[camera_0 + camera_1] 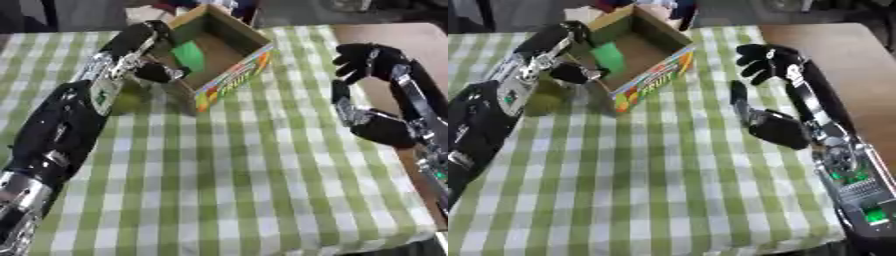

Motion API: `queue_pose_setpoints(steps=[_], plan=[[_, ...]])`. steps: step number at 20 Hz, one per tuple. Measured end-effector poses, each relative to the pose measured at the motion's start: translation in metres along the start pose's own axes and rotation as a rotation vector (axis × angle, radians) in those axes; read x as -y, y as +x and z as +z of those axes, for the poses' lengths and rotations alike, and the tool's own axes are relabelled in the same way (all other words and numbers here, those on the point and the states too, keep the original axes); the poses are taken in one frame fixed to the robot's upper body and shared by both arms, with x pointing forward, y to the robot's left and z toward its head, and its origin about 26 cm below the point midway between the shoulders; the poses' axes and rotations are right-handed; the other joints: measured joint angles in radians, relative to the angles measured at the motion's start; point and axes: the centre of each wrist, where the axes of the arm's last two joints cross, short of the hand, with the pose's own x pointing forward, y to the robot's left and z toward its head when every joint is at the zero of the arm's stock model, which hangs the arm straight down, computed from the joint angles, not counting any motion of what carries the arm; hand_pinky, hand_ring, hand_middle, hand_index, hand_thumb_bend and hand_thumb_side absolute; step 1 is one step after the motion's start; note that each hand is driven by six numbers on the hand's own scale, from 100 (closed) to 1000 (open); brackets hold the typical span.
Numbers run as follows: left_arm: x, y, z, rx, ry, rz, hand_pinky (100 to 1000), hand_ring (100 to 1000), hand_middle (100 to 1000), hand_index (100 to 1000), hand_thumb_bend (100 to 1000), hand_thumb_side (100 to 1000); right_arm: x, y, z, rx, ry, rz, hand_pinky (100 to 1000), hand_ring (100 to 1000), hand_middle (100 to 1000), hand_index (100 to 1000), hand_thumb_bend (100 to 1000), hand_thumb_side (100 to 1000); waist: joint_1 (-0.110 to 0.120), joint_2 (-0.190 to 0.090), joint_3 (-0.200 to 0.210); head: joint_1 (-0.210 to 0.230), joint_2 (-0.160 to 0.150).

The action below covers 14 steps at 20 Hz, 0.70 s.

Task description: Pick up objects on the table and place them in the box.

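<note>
1 box point(645, 60), side reads "FRUIT" | green obj point(609, 56) inside | left hand point(149, 42) at rim, grip unclear | right hand point(770, 61) relaxed

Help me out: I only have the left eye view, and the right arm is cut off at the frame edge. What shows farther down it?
Observer: The right eye view shows more of the right forearm, with green lights lit on it.
Operator: Can you read the print on the box? Here it is in big coloured letters.
Observer: Partly. The printed side of the box shows big coloured letters there, seemingly "FRUIT".
</note>
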Motion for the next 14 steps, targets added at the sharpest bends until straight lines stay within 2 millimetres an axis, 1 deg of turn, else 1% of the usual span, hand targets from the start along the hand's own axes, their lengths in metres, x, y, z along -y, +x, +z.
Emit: queue_pose_setpoints(steps=[1, 3, 5, 7, 8, 9, 11, 14], plan=[[0.001, -0.001, 0.001, -0.005, 0.012, 0.003, 747, 811, 890, 959, 767, 703, 0.0, 0.0, 0.0, 0.0, 0.0, 0.0, 582, 657, 676, 855, 100, 384, 0.0, 0.0, 0.001, 0.0, 0.0], [-0.001, -0.002, 0.002, -0.009, 0.044, 0.012, 746, 808, 885, 954, 768, 713, 0.0, 0.0, 0.0, 0.0, 0.0, 0.0, 582, 657, 676, 855, 100, 384, 0.0, 0.0, 0.003, -0.002, 0.0], [-0.006, -0.003, 0.003, -0.006, 0.075, 0.027, 740, 793, 862, 942, 748, 706, 0.0, 0.0, 0.0, 0.0, 0.0, 0.0, 583, 657, 676, 855, 100, 384, -0.001, 0.0, 0.004, -0.003, 0.0], [-0.015, -0.004, 0.006, 0.006, 0.112, 0.046, 735, 776, 832, 911, 705, 688, 0.0, 0.0, 0.0, -0.001, -0.001, 0.0, 583, 657, 676, 855, 100, 384, -0.001, 0.0, 0.01, -0.005, 0.0], [-0.02, -0.006, 0.008, 0.01, 0.125, 0.056, 735, 776, 832, 911, 705, 688, 0.0, 0.0, 0.0, -0.001, -0.001, 0.0, 583, 657, 676, 855, 100, 384, -0.002, 0.0, 0.012, -0.006, 0.0], [-0.025, -0.007, 0.011, 0.018, 0.138, 0.068, 733, 771, 823, 904, 662, 663, 0.0, 0.0, 0.0, -0.001, -0.001, 0.0, 582, 657, 676, 855, 100, 385, -0.002, 0.0, 0.015, -0.008, 0.0], [-0.035, -0.012, 0.019, 0.034, 0.151, 0.085, 733, 765, 812, 897, 633, 644, 0.0, 0.0, 0.0, -0.002, -0.002, 0.0, 582, 657, 676, 855, 100, 385, -0.001, 0.0, 0.022, -0.013, 0.0], [-0.051, -0.024, 0.038, 0.046, 0.148, 0.085, 732, 755, 795, 887, 593, 613, 0.001, -0.001, 0.001, -0.004, -0.008, 0.001, 582, 656, 676, 855, 100, 385, 0.003, 0.001, 0.031, -0.021, 0.0]])
